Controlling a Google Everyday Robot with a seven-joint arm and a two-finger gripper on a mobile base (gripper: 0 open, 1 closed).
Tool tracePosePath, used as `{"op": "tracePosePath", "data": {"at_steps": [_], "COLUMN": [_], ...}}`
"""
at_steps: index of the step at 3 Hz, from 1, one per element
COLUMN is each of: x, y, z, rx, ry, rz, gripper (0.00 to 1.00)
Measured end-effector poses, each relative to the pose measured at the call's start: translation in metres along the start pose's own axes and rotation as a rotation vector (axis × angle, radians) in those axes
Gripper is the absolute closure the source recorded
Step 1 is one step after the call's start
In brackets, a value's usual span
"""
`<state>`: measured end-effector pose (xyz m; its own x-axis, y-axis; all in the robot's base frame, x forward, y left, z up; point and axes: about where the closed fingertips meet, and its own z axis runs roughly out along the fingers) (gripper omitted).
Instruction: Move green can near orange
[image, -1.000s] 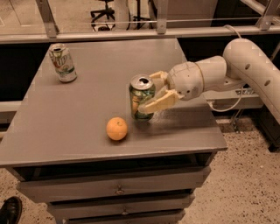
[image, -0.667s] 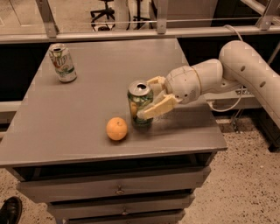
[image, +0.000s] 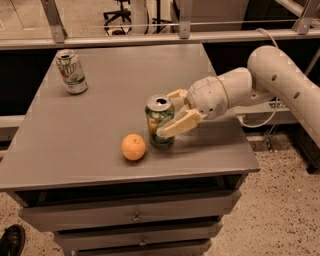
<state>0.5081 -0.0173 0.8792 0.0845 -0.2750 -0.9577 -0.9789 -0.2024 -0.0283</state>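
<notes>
Your end effector (image: 168, 116) is releasing the green can (image: 157, 111), which is upright just right of the orange (image: 133, 147) on the surface (image: 100, 115). Finish opening gently, then withdraw to the right without nudging either.

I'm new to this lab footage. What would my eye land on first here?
The cream gripper, reaching in from the right, is opening around the green can near the front of the table. Close to its left lies the orange; a white can stands far back-left.
</notes>
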Motion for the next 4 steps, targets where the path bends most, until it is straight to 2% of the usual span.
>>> {"op": "tracePosePath", "data": {"at_steps": [1, 2, 3, 4], "x": [0.004, 0.010, 0.039, 0.059], "y": [-0.003, -0.009, -0.016, -0.017], "z": [-0.012, -0.034, -0.109, -0.172], "rx": [0.027, 0.078, 0.261, 0.489], "ry": [0.033, 0.085, 0.119, 0.057], "rz": [0.000, -0.004, 0.050, 0.112], "gripper": [0.04, 0.00, 0.00, 0.00]}}
